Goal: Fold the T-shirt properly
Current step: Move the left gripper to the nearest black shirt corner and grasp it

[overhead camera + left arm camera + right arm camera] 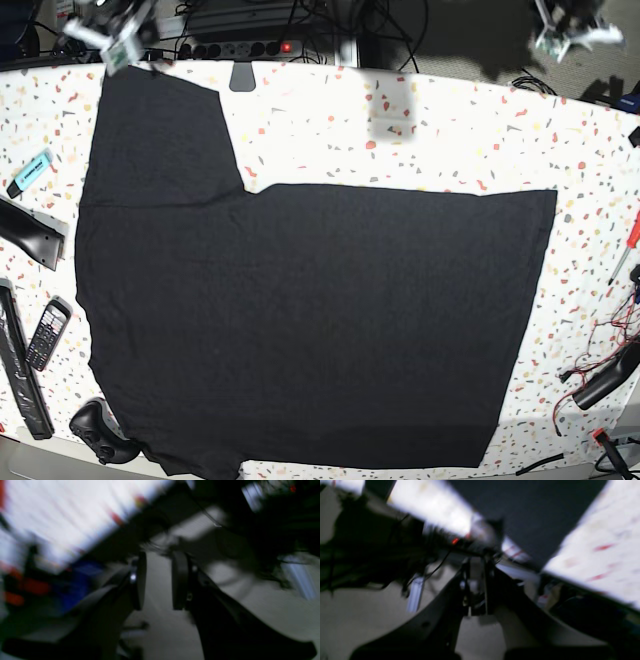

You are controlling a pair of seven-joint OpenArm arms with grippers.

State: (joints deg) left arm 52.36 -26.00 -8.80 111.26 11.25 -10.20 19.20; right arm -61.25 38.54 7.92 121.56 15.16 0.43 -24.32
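Note:
The T-shirt (310, 320) is a large plain black cloth lying flat over most of the speckled table (450, 130), with one flap reaching to the far left corner; no print shows. In the right wrist view the T-shirt (532, 512) is a dark, blurred area ahead. My right gripper (112, 38) hovers blurred just beyond that far left corner. Its fingers (467, 565) are shut, with no cloth seen between them. My left gripper (568, 28) is raised past the table's far right edge. It stands open (159, 560) and empty, above the floor.
On the left edge lie a teal highlighter (30, 172), a black bar (30, 232), a phone (46, 335) and a black controller (97, 432). A red screwdriver (625, 242) and cables (600, 372) lie at the right. A power strip (245, 45) sits behind the table.

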